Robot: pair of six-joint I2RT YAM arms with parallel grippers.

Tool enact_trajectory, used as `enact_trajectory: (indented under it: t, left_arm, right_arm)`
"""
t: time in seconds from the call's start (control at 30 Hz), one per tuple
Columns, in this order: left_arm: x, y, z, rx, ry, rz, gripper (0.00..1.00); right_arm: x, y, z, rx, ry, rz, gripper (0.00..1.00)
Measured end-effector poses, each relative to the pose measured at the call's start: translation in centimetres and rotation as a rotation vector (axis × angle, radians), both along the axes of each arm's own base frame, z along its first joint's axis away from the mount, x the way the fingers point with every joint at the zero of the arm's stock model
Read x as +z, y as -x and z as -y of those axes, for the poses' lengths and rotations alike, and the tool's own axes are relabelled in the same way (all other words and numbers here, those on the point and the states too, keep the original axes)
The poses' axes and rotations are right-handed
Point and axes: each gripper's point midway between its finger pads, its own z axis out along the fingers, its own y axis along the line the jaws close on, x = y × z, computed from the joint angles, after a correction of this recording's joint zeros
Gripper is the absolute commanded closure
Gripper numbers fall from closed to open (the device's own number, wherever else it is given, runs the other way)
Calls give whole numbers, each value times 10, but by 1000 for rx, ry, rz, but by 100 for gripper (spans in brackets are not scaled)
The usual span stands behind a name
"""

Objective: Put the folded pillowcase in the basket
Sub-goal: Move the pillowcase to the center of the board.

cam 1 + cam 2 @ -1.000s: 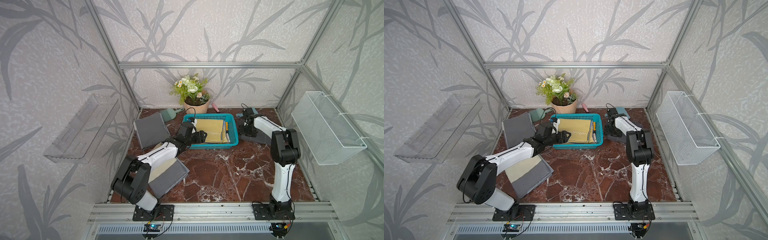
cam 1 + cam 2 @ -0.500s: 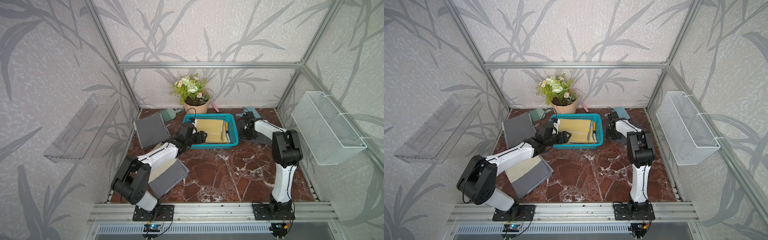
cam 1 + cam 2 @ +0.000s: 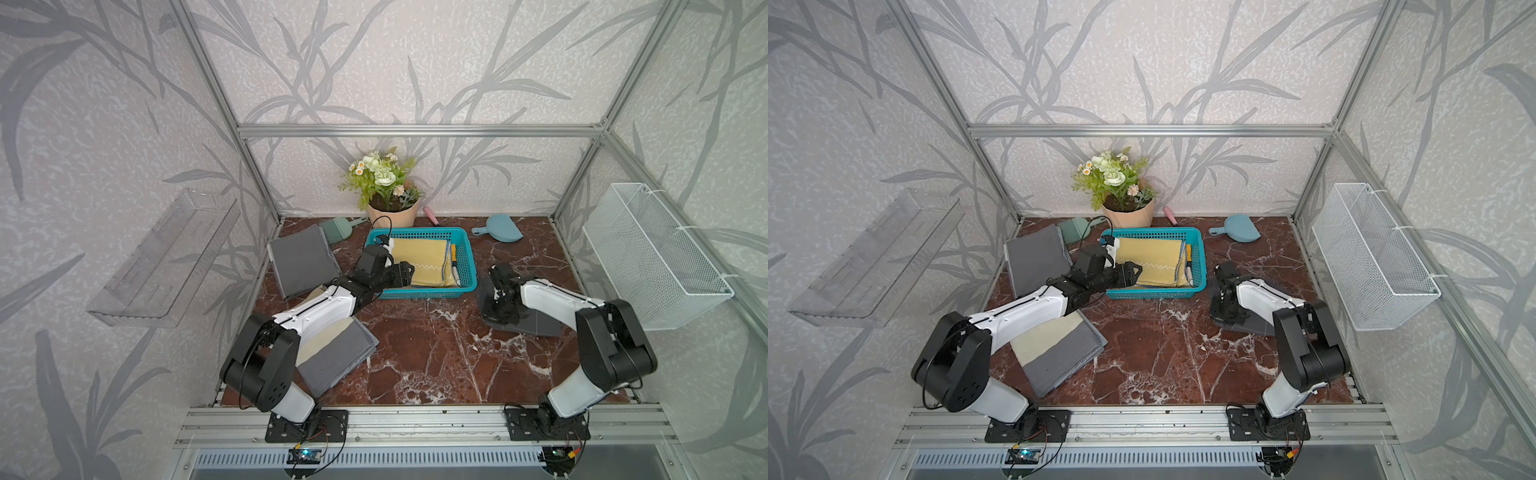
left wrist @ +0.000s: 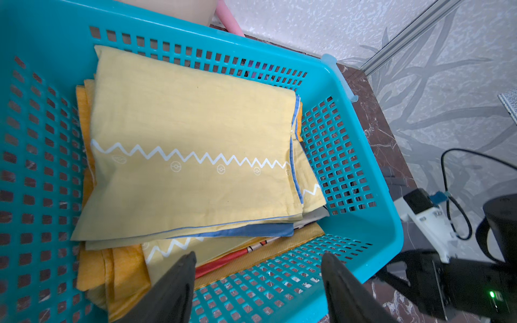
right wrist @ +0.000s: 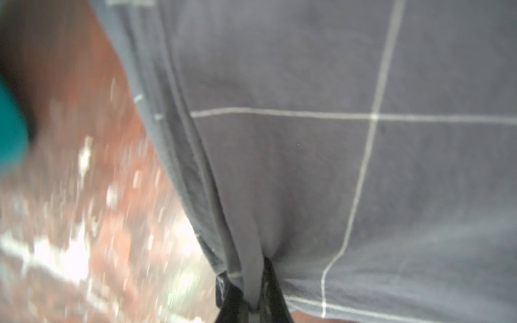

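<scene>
On the worktop beside the basket (image 3: 471, 262), the right tool (image 5: 251, 302) pinches the grey pillowcase (image 5: 307, 173) edge. Next it should draw it along the table to the spot in front of the basket. The left tool (image 4: 258, 268) gapes wide.

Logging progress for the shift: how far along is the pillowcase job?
Done: yellow folded pillowcases lie in the basket, with the left gripper open over it. In hand: the right gripper is shut on the edge of the grey checked pillowcase, on the table beside the basket. Left: lifting it in.
</scene>
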Motion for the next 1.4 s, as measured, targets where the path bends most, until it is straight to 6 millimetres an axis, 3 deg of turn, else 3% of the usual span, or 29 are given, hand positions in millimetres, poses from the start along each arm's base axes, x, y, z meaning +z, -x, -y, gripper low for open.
enact_trajectory:
  t: [0.27,0.47,0.57,0.73,0.93,1.0,1.1,1.17,1.23,1.4]
  left_arm:
    - [19,6,-10,28,2,39,26]
    - [36,22,-22,50,16,76,26]
    - [38,32,-27,60,11,77,26]
    - [37,48,-39,77,-6,74,23]
    - [0,79,-61,102,-55,-5,22]
    - [-13,91,-67,108,-59,-35,22]
    - [-19,104,-69,99,-49,-55,22]
    - [-19,107,-66,88,-41,-58,22]
    - [-19,109,-62,71,-35,-63,22]
    - [-27,130,-38,-16,0,-94,21]
  right_arm:
    - [-1,67,-41,66,-36,-11,99]
    - [0,101,-80,147,-70,0,97]
    - [1,110,-95,190,-72,-3,96]
    - [5,109,-134,272,-85,1,94]
    - [7,109,-184,372,-124,4,91]
    - [9,112,-192,396,-140,7,78]
    - [15,112,-202,428,-176,17,36]
    - [21,112,-205,440,-194,34,16]
    - [34,110,-205,447,-213,68,7]
    - [93,91,-182,408,-265,217,3]
